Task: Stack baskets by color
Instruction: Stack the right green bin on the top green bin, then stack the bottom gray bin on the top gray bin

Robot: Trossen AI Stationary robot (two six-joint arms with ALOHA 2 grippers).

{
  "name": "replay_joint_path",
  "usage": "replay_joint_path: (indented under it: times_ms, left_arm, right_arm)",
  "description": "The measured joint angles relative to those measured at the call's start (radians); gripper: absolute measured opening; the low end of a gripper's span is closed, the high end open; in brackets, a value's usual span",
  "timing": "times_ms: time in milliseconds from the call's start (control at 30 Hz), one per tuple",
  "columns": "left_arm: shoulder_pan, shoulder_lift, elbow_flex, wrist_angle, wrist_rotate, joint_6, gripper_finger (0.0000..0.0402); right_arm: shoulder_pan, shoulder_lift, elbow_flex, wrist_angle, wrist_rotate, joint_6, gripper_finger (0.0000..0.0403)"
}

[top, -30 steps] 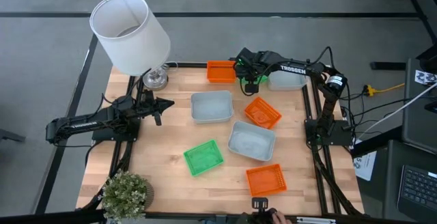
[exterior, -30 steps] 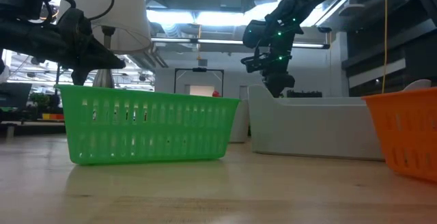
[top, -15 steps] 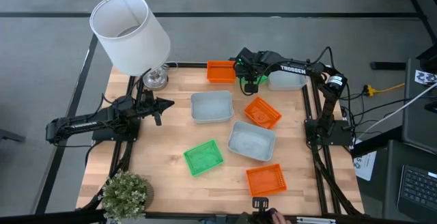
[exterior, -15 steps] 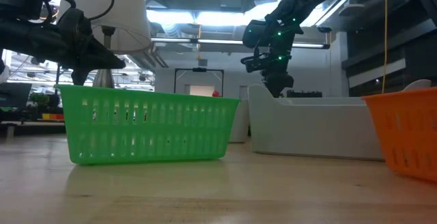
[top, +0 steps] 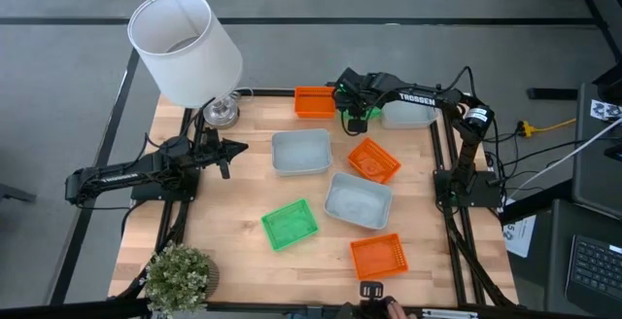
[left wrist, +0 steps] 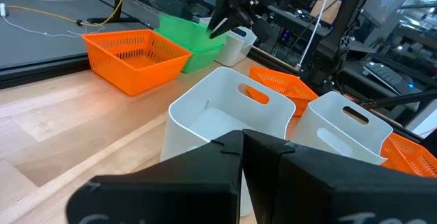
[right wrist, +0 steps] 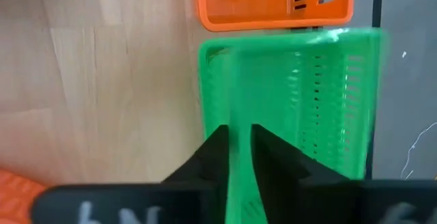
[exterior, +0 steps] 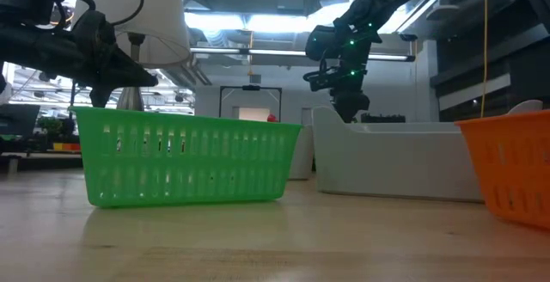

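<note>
1. Against the earlier frames nothing on the surface (top: 243, 227) has shifted; both arms and every basket sit where they did.
2. The right gripper (right wrist: 237, 157) hangs at the upper centre of the high view, over the green basket (right wrist: 293, 101) at the far edge. In the right wrist view its 2 jaws stand a narrow gap apart, straddling that basket's near wall; whether they press the wall or have let it go I cannot tell.
3. The left gripper (top: 231, 147) waits at the left of the high view, near the lamp base (top: 221, 113), jaws pressed together and holding nothing.
4. Orange baskets, 3 seen in the high view: 1 at the far edge (top: 314, 101) just beside the green one under the right gripper, 1 tilted at centre right (top: 374, 159), 1 at the lower right (top: 378, 256).
5. Green baskets, 2 seen: the one under the right gripper, and 1 at the lower centre (top: 290, 224). The left wrist view does not settle whether the far green shape is 1 basket or a stack.
6. Pale grey-white baskets, 3 seen: 1 at centre (top: 301, 152), 1 just below and right of it (top: 358, 200), 1 at the upper right (top: 408, 115) partly under the right arm.
7. A white lampshade (top: 185, 47) fills the upper left and a small potted plant (top: 179, 275) the lower left.
</note>
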Motion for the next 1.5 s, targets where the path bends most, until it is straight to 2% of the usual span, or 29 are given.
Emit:
replay_joint_path:
  times_ms: [233,433,533,633,733,867,967,1167,1467,1500]
  left_arm:
    - [0.0,0.0,0.0,0.0,0.0,0.0,0.0]
    - [0.0,0.0,0.0,0.0,0.0,0.0,0.0]
    - [0.0,0.0,0.0,0.0,0.0,0.0,0.0]
    - [0.0,0.0,0.0,0.0,0.0,0.0,0.0]
    - [0.0,0.0,0.0,0.0,0.0,0.0,0.0]
    - [0.0,0.0,0.0,0.0,0.0,0.004,0.0]
    - [0.0,0.0,0.0,0.0,0.0,0.006,0.0]
    - [0.0,0.0,0.0,0.0,0.0,0.002,0.0]
    - [0.0,0.0,0.0,0.008,-0.001,0.001,0.0]
    - [0.0,0.0,0.0,0.01,-0.003,0.001,0.0]
  right_arm:
    - [0.0,0.0,0.0,0.006,0.013,0.03,0.0132]
    - [0.022,0.001,0.034,-0.032,0.115,0.034,0.0138]
    - [0.058,0.001,0.101,-0.102,0.123,0.115,0.0132]
    - [0.1,0.001,0.185,-0.249,0.105,0.312,0.0127]
    - [0.143,0.001,0.259,-0.469,0.032,0.503,0.0121]
    - [0.206,-0.006,0.277,-0.766,-0.033,0.645,0.0117]
    - [0.255,-0.056,0.204,-0.772,-0.021,0.712,0.0116]
    - [0.352,-0.226,-0.053,-0.689,-0.047,0.809,0.0116]
    - [0.421,-0.5,-0.466,-0.242,-0.042,0.938,0.0116]
    - [0.42,-0.516,-0.502,-0.178,-0.014,0.952,0.0116]
